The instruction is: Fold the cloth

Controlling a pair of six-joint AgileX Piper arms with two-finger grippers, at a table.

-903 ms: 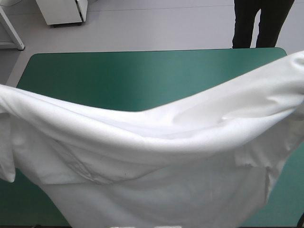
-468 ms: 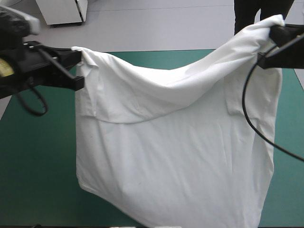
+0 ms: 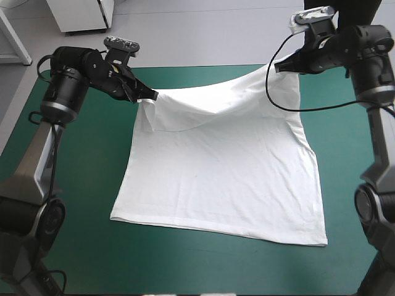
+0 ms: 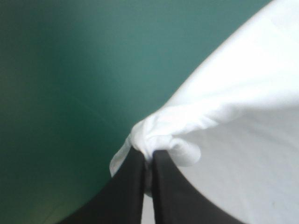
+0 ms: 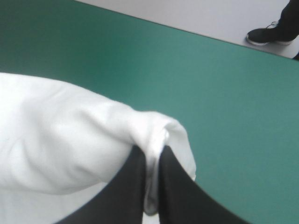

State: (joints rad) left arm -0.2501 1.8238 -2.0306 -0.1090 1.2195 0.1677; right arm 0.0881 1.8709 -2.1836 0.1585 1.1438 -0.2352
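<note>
Bench (image 3: 74, 185), teal-green cover: the T-shirt (image 3: 222, 179), which just before hung in the air between the arms, now lies spread over the middle, its near hem flat toward the front edge. Only the far edge is off the cover, sagging between two grips. The left hand (image 3: 148, 95) pinches one far corner and the right hand (image 3: 279, 66) the other, each with fingers all but pressed together on cloth. Judgement: spreading is nearly done; folding has not yet begun.
</note>
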